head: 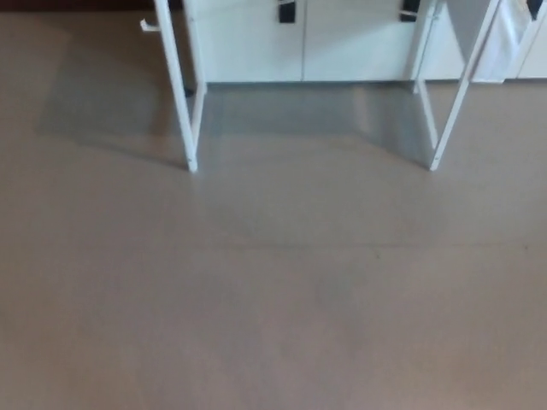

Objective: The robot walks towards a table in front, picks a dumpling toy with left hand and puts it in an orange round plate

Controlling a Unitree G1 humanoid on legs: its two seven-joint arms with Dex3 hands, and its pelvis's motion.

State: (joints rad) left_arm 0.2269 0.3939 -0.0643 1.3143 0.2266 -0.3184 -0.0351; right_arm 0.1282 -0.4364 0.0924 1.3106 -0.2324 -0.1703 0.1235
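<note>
The head view shows bare brown floor (273,290) and the lower part of a white table frame. Its left leg (177,94) and right leg (457,94) stand at the top of the picture. The tabletop is out of view, so no dumpling toy and no orange plate can be seen. Neither of my hands shows.
White cabinet fronts (299,43) with dark handles (286,11) run behind the table legs. The table casts a grey shadow (282,115) on the floor between and beside its legs.
</note>
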